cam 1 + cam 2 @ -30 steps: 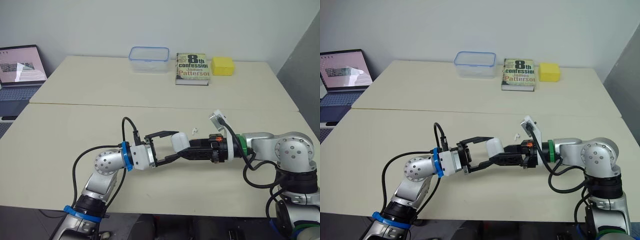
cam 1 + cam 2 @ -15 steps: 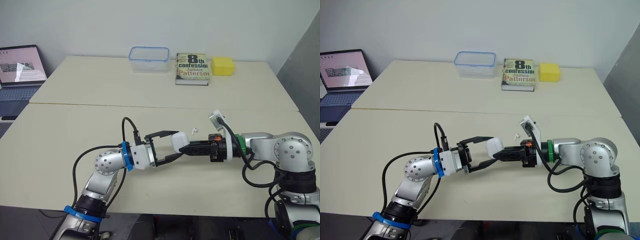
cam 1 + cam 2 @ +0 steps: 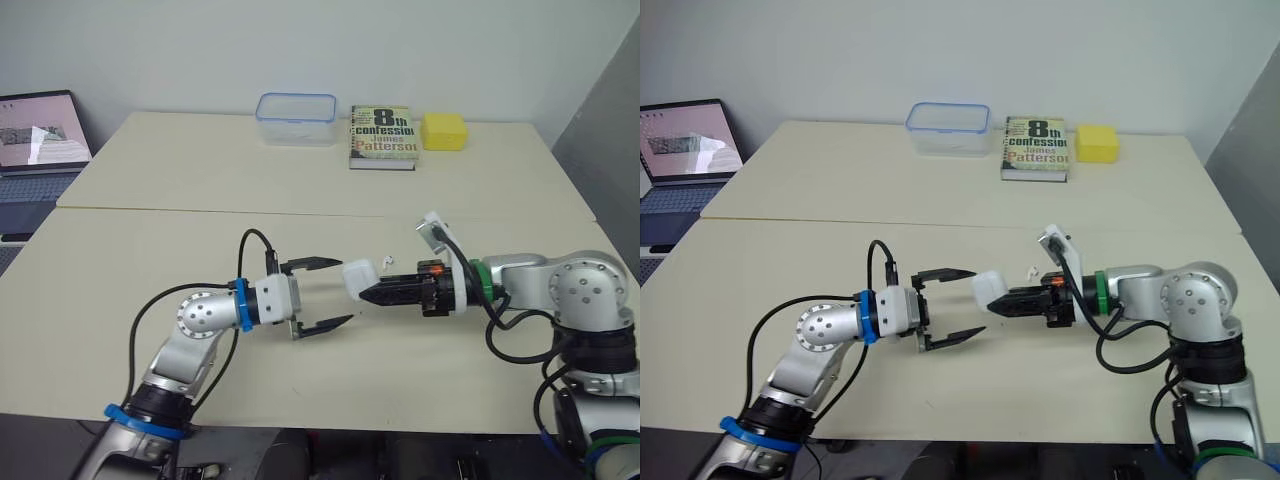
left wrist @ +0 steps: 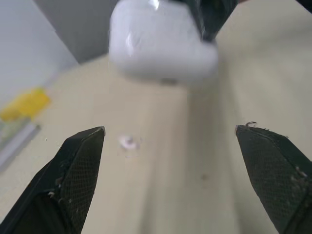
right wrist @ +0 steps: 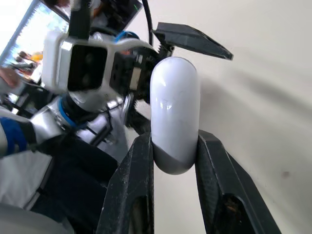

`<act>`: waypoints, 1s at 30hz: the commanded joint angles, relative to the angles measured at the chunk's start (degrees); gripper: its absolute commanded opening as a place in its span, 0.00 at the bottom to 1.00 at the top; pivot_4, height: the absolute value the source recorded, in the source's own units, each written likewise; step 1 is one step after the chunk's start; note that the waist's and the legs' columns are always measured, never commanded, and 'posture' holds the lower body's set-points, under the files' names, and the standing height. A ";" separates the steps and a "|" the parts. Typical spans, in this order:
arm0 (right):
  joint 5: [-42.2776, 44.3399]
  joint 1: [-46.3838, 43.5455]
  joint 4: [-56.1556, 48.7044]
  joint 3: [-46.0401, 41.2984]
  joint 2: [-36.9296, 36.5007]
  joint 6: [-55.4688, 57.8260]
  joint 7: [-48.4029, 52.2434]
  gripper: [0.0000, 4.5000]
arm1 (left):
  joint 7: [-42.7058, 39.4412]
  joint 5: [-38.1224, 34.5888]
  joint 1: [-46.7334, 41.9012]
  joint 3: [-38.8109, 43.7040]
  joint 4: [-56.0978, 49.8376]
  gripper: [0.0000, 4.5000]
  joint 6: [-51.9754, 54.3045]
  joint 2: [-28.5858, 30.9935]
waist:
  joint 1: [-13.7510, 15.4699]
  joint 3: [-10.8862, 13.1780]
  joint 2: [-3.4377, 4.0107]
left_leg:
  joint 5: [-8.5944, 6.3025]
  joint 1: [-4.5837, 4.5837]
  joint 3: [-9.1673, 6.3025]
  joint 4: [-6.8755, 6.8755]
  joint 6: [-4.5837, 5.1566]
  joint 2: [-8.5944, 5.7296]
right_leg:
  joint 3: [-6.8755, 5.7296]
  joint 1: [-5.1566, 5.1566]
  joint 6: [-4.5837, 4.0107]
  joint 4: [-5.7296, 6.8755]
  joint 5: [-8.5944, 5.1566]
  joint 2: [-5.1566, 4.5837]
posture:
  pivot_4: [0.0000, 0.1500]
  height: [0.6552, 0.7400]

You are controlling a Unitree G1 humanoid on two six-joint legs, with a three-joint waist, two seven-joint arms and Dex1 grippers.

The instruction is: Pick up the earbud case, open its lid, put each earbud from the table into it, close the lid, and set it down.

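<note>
One pinch: right gripper [image 3: 366, 294] clamps earbud case [image 3: 357, 279] at one end, left gripper [image 3: 345, 291] spread wide. Light, hard, glossy shell (likely slippery); take the free end's flat sides.

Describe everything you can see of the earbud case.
The earbud case is a small, glossy white plastic shell with rounded edges, and its lid looks closed. It is held above the table, pinched at one end between the two black fingers of the right gripper. Its free end points toward the open left gripper, whose fingers do not touch it.
</note>
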 commanded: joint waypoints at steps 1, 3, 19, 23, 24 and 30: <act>-11.38 -2.36 -6.67 8.22 -10.56 -10.82 10.97 0.16 | -0.20 -10.02 -1.67 2.24 -9.07 1.00 22.99 5.02 | -0.09 0.02 0.02 | 0.00 -0.01 0.01 0.00 0.00 0.00 | -0.01 0.00 0.01 -0.02 -0.01 -0.01 | 1.00 1.00; -19.62 -3.26 -8.98 14.46 -16.77 -18.78 17.37 0.16 | -1.20 -14.48 -2.52 2.10 -13.28 1.00 33.04 8.14 | -0.36 0.04 0.02 | 0.00 -0.04 0.00 -0.02 0.00 0.00 | -0.02 -0.06 0.30 -0.04 -0.18 0.00 | 1.00 1.00; -40.58 -4.54 -11.38 25.01 -19.10 -36.42 32.57 0.16 | 0.74 -8.38 -15.15 -8.23 -14.63 1.00 41.49 1.54 | -0.97 0.05 0.00 | 0.01 0.00 0.00 -0.01 -0.02 0.03 | 0.02 -0.01 0.26 -0.01 -0.15 -0.03 | 1.00 1.00; -41.89 -3.94 -11.17 24.87 -18.28 -36.30 33.19 0.16 | 1.28 -5.88 -17.42 -9.57 -12.78 1.00 41.35 -0.73 | -0.91 0.05 -0.01 | 0.01 0.00 0.01 0.03 -0.02 0.02 | 0.03 0.01 0.25 -0.01 -0.15 -0.06 | 1.00 1.00; -42.12 -3.81 -11.19 24.84 -18.16 -36.25 33.29 0.16 | 0.76 -5.71 -17.75 -9.91 -12.72 1.00 41.45 -0.81 | -1.01 0.05 -0.01 | 0.01 0.00 0.01 0.02 -0.03 0.02 | 0.04 0.01 0.21 -0.01 -0.12 -0.06 | 1.00 1.00; -43.54 -3.47 -11.06 24.66 -17.51 -36.23 34.03 0.16 | -0.56 -4.81 -18.25 -10.81 -12.76 1.00 42.36 -1.14 | -1.05 0.05 -0.01 | 0.01 0.01 -0.01 0.02 -0.03 0.03 | 0.03 -0.01 0.09 0.01 -0.05 -0.05 | 1.00 1.00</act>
